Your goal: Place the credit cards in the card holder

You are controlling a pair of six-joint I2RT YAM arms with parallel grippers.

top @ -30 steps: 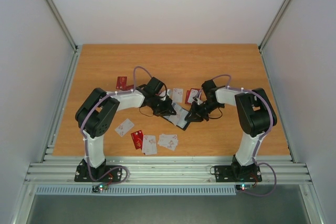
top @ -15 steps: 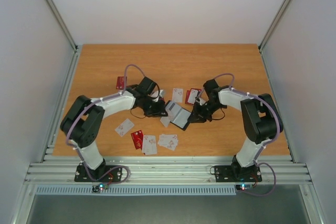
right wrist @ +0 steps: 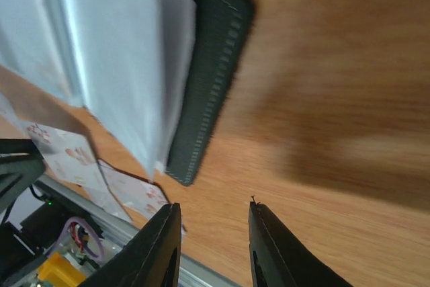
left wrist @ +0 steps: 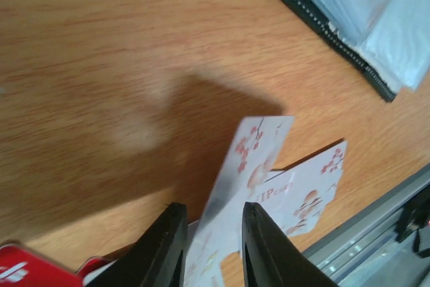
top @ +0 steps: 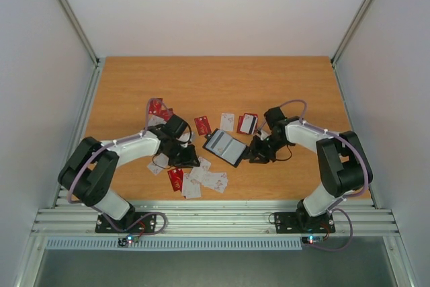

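Table (top: 282, 78): orange-brown wood-grain top, evenly lit, soft shadows.
Walls (top: 215, 5): plain white panels on three sides (no window in sight).
Corner posts (top: 70, 15): grey metal, slanted.
Front rail (top: 215, 218): ribbed aluminium.
Slotted strip (top: 215, 242): pale grey.

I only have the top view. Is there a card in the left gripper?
Observer: A white card with red blossoms stands tilted between the fingers of the left gripper. I cannot tell if it is clamped.
Operator: Anything near it?
Observer: A second white card, marked VIP, lies flat just behind it.
Operator: And the right gripper?
Observer: The right gripper is open and holds nothing, over bare table beside the card holder.
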